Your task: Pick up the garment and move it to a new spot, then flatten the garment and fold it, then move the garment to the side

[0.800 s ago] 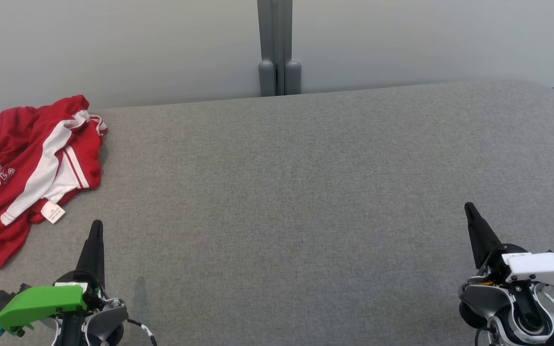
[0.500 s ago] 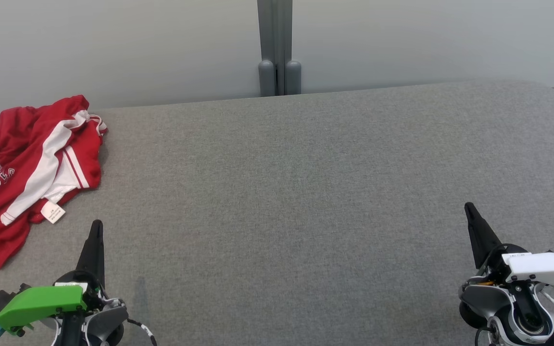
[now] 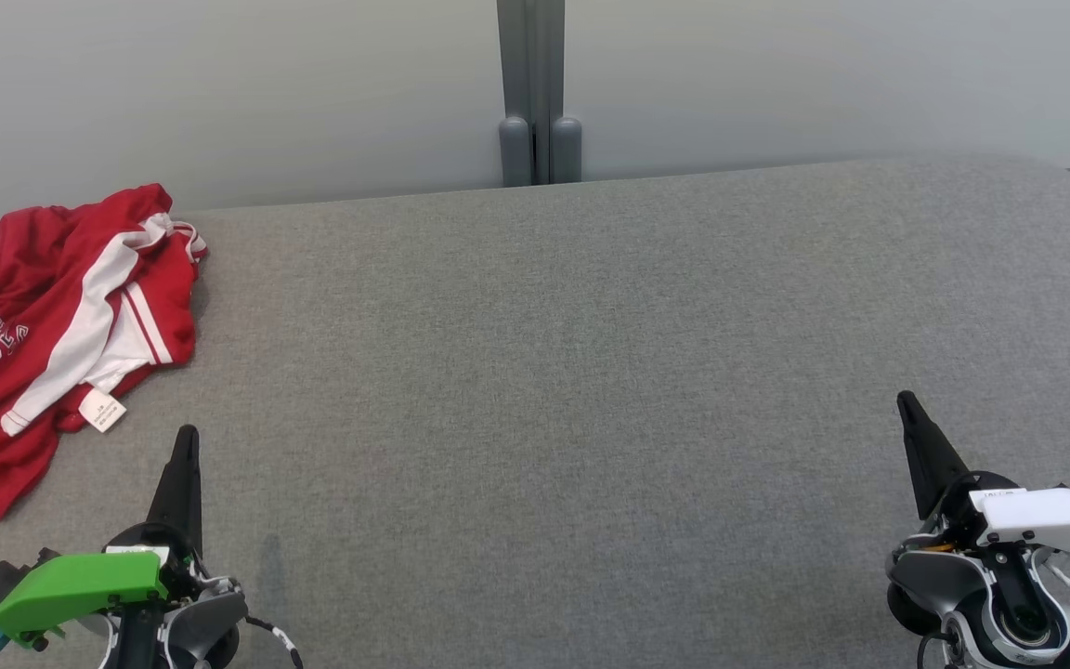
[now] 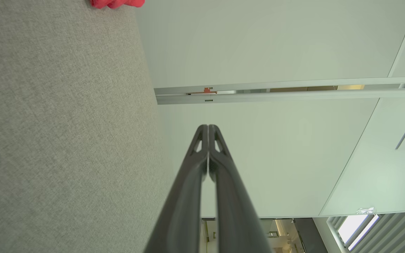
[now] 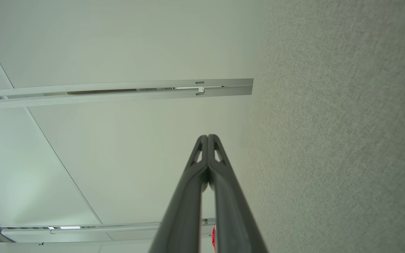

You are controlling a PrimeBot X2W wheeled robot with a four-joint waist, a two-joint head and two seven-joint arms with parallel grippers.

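Garment (image 3: 43, 307) unmoved; scene unchanged.

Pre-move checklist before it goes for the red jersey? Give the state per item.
1. Target located: red jersey lies crumpled at the far left of the grey fabric surface. ok.
2. Left tool ready to grasp: its fingers are pressed together with nothing between them, so it must open first. not ok.
3. Right tool: also shut with nothing held, at the far right. not ok.
4. Contact: the left tool sits near the jersey's right edge but apart from it. ok.
5. Jersey's full extent: its left side runs off the head view's edge. cannot tell.
6. Spreading room: a wide stretch of grey surface lies between the tools. ok.
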